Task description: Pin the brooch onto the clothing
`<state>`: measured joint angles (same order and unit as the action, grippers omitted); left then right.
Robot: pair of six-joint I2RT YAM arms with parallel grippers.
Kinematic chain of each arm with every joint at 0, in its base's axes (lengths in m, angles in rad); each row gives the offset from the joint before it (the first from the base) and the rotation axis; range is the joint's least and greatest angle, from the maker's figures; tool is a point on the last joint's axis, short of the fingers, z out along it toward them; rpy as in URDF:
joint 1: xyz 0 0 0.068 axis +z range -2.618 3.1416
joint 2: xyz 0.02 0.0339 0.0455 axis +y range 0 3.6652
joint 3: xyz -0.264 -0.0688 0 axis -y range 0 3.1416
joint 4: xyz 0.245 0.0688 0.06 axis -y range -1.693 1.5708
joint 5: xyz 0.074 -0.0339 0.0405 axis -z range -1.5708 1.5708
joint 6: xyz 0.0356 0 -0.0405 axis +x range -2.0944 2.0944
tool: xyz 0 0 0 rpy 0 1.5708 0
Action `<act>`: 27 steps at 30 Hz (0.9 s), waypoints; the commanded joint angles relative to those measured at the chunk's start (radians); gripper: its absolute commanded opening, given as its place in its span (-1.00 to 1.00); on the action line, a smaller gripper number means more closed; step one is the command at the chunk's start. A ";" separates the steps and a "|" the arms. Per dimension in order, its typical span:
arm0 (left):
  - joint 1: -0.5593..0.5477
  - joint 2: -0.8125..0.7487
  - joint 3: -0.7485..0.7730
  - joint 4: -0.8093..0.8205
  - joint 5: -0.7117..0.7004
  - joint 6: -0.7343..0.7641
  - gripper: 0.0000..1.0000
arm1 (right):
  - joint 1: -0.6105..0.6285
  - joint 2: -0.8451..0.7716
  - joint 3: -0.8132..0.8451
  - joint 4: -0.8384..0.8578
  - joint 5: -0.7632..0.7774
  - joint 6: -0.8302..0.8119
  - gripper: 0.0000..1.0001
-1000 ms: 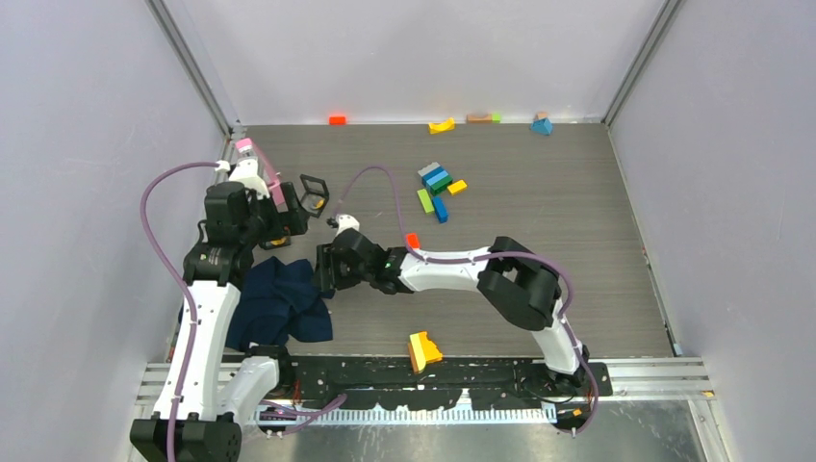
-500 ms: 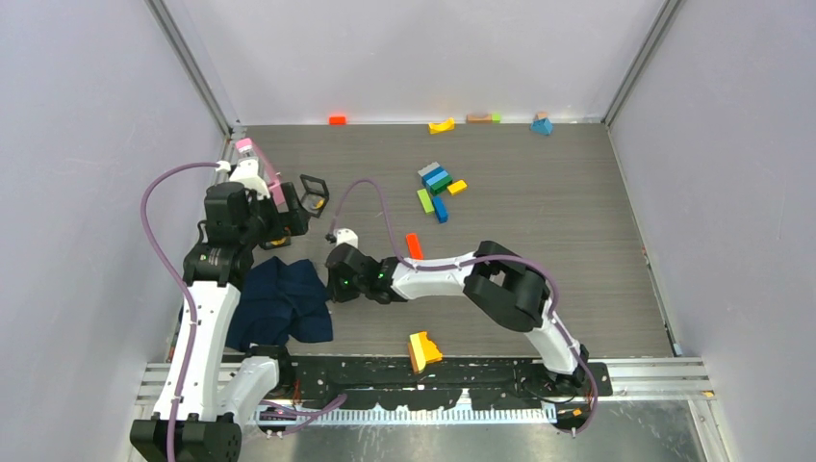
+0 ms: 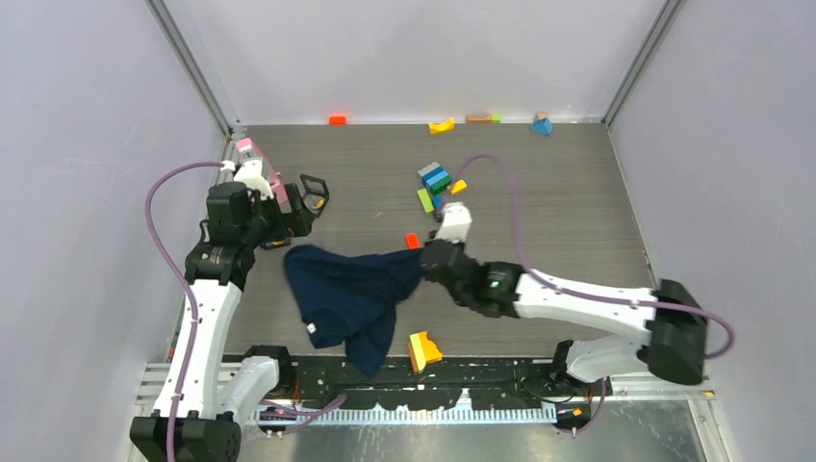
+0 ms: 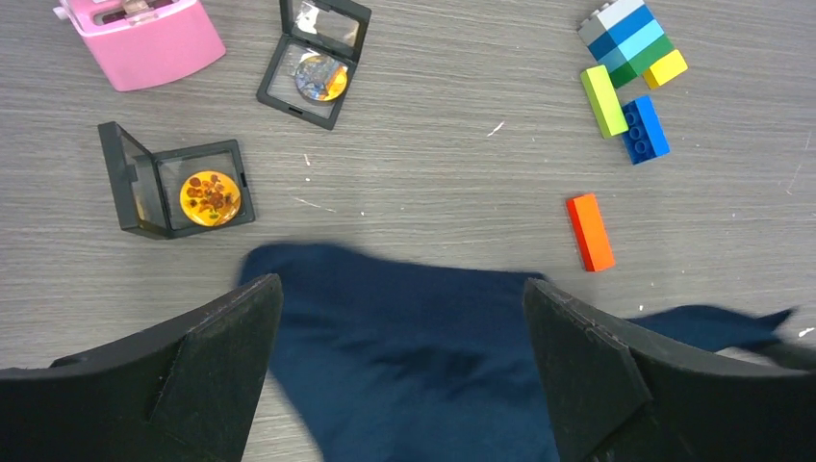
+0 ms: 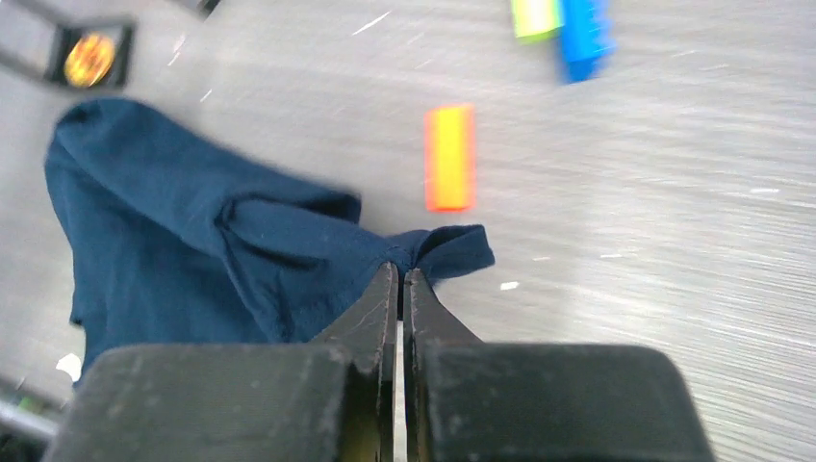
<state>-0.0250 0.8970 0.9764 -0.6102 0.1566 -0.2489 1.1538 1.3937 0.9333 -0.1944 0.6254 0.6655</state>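
Grey wood-grain counter [image 3: 558, 192] fills the walled bay, with loose blocks at its far end. On its near-left part lies the shirt [image 3: 346, 289], half bunched and drawn into a ridge toward the right arm [image 3: 577, 300]. The right jaws are pressed together on a small fold at the shirt's right tip. The left arm [image 3: 226, 217] hangs over the shirt's far-left edge, and the left jaws are spread wide and hold nothing.

The brooch [image 4: 209, 197] sits in an open black case [image 4: 120, 178] on the counter, just beyond that far-left edge and apart from the cloth. A 2nd case [image 4: 318, 58] lies farther off, near a pink box [image 4: 144, 38].

The step in hand looks like laying the shirt out flat, so that 1 smooth patch is ready for the pin.

- **Pull:** It would go best low and slow, toward the bare counter on the right, so the cloth slides and does not lift or fold under itself.
- **Grip:** The pinch is on a thin fold only, so a sharp tug could slip it free.
- **Orange block:** The orange block [image 3: 412, 241] lies just beside the pinched tip and could be swept along or end up under the cloth. The path should pass on its near side.
- **Yellow wedge:** The yellow wedge [image 3: 423, 348] sits close to the near hem and calls for the same care.
- **Left jaws:** They could pin the far-left edge to stretch out the wrinkles, but they should come down clear of the case, or the brooch may be knocked out.
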 commanded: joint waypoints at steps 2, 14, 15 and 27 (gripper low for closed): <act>-0.021 -0.003 -0.009 0.050 0.023 0.029 0.99 | -0.210 -0.252 -0.115 -0.173 0.201 -0.060 -0.99; -0.485 0.014 -0.127 0.167 0.025 -0.172 0.96 | -0.437 -0.491 -0.146 -0.281 0.102 -0.100 -0.99; -0.532 0.010 -0.167 0.208 0.024 -0.221 0.96 | -0.437 -0.498 -0.150 -0.286 0.102 -0.087 -0.99; -0.851 -0.036 -0.325 0.211 -0.296 -0.431 0.95 | -0.437 -0.578 -0.217 -0.330 0.126 -0.025 -0.99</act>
<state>-0.8490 0.9249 0.6621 -0.4164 -0.0044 -0.5980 0.7212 0.8413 0.7177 -0.5243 0.7025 0.6090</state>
